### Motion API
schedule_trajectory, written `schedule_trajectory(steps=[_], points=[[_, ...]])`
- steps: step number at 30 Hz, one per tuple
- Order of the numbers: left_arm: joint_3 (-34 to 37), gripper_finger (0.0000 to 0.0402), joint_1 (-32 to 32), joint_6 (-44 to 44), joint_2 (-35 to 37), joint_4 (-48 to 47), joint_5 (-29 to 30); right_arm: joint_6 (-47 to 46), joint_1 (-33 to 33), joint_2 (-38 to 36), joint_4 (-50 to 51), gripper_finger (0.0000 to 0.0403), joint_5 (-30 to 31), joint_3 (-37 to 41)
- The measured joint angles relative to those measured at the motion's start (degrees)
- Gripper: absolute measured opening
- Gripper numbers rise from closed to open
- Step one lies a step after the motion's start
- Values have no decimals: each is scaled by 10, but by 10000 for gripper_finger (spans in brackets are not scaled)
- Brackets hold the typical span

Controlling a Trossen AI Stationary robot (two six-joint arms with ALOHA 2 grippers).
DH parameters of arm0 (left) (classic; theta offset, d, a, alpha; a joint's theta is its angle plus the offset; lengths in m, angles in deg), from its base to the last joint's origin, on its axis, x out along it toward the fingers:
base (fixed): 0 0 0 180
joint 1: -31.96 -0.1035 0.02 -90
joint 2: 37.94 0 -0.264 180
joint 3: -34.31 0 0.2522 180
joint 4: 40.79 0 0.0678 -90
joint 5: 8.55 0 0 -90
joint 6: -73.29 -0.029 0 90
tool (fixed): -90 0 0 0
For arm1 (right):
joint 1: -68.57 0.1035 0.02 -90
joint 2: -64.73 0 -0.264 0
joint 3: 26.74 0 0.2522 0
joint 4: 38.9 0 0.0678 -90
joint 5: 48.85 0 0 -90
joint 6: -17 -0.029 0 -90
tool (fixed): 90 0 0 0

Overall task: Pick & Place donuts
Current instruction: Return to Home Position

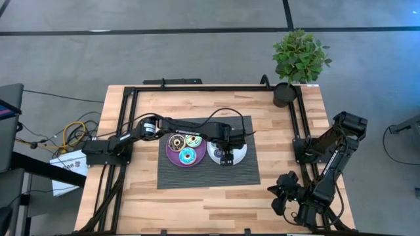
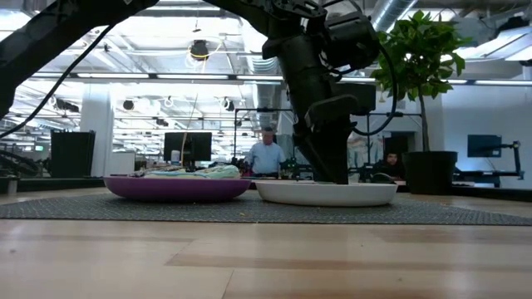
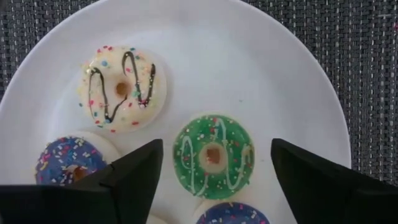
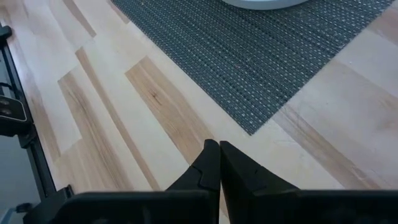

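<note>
My left gripper (image 3: 216,149) stands open above the white plate (image 3: 286,74), pointing steeply down. A green-iced donut (image 3: 213,155) lies flat on the plate between its two fingers, apart from both. Also on this plate lie a cream donut with a brown drizzle (image 3: 121,87) and a purple-blue donut (image 3: 67,165); a further blue one (image 3: 233,214) shows partly at the frame's edge. The purple plate (image 1: 172,157) beside it carries a cyan donut (image 1: 187,156), a green one (image 1: 193,140) and a cream-brown one (image 1: 176,143). My right gripper (image 4: 219,146) is shut over bare wood near the table's front right (image 1: 279,196).
Both plates sit on a dark grey woven mat (image 1: 203,174) in the middle of the wooden table. A potted plant (image 1: 285,95) stands at the far right corner. A black frame rail (image 1: 197,88) runs round the table. Bare wood lies in front of the mat.
</note>
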Motion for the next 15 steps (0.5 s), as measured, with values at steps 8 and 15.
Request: schedule_trajectory(steps=[8, 15], points=[[0, 302, 0, 12, 0, -4, 0, 0, 0, 0, -2, 1, 0, 0], [0, 302, 0, 37, 0, -19, -7, 3, 0, 0, -2, 1, 0, 0]])
